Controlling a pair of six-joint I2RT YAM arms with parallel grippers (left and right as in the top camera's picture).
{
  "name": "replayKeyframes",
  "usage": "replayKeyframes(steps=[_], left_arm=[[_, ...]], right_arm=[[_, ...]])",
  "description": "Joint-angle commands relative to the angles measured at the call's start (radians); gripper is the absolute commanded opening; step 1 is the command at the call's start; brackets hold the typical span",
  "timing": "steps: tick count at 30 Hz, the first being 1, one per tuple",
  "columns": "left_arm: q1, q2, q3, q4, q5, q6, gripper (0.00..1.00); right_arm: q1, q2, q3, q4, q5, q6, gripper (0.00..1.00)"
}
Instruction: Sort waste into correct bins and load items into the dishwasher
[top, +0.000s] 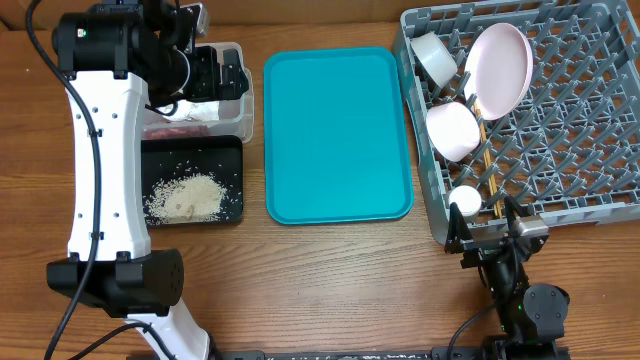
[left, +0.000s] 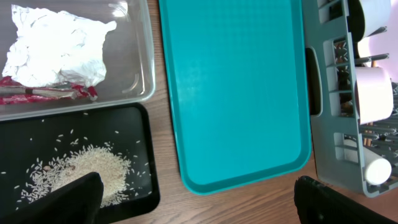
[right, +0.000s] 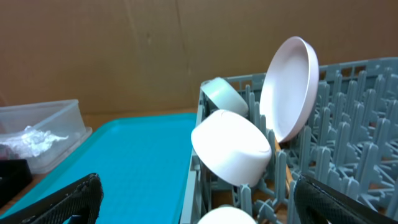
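Observation:
The grey dish rack (top: 590, 130) at the right holds the white plate (top: 500, 65) on edge, two white bowls (top: 452, 130) (top: 435, 55), the small cup (top: 465, 200) and the chopsticks (top: 487, 160). The clear tub (left: 140, 56) holds the crumpled foil (left: 56, 46) and reddish scraps (left: 43, 93). The black tray (top: 190, 155) holds the rice heap (top: 188, 195). My left gripper (left: 199, 205) is open and empty, high over the tub and black tray. My right gripper (right: 205, 205) is open and empty at the rack's front left corner.
A bare teal tray (top: 335, 135) lies between the bins and the rack. The left arm's white link (top: 100, 170) stretches over the table's left side. The right arm's wrist (top: 520, 295) sits at the front edge, below the rack.

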Motion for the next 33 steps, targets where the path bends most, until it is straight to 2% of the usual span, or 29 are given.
replayKeyframes(steps=[1, 6, 33], left_arm=[[-0.005, -0.006, -0.004, 0.002, -0.005, -0.003, 1.0], [-0.005, -0.006, -0.004, 0.002, -0.005, -0.003, 1.0], [-0.005, -0.006, -0.004, 0.005, -0.008, -0.002, 1.0]], right_arm=[[0.008, -0.029, -0.011, 0.003, 0.016, 0.008, 1.0], [0.008, -0.052, -0.011, -0.053, 0.016, 0.008, 1.0], [0.008, -0.051, -0.011, -0.053, 0.016, 0.008, 1.0]])
